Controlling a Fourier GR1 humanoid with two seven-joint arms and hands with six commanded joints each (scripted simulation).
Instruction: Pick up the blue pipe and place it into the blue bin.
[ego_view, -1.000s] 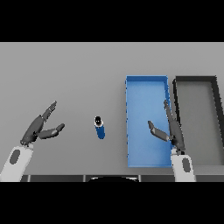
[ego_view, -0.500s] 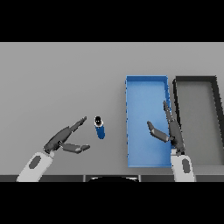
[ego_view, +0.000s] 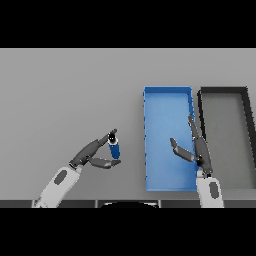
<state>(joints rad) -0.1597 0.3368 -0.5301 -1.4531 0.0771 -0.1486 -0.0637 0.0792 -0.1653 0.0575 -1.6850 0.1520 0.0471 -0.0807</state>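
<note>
The blue pipe (ego_view: 114, 147), a short blue cylinder with a dark top end, stands on the grey table left of the blue bin (ego_view: 167, 97). My left hand (ego_view: 92, 155) reaches in from the lower left and is open, its straight fingers at the pipe's top and its thumb just below the pipe's base. Whether they touch the pipe I cannot tell. My right hand (ego_view: 196, 148) hovers open over the right half of the blue bin, fingers pointing away from me.
A dark grey bin (ego_view: 248, 120) stands directly right of the blue bin, their long walls side by side. Grey table (ego_view: 70, 100) stretches to the left and behind the pipe.
My left hand has swept right from the table's left side and now brackets the pipe. The pipe, the bins and my right hand have stayed in place.
</note>
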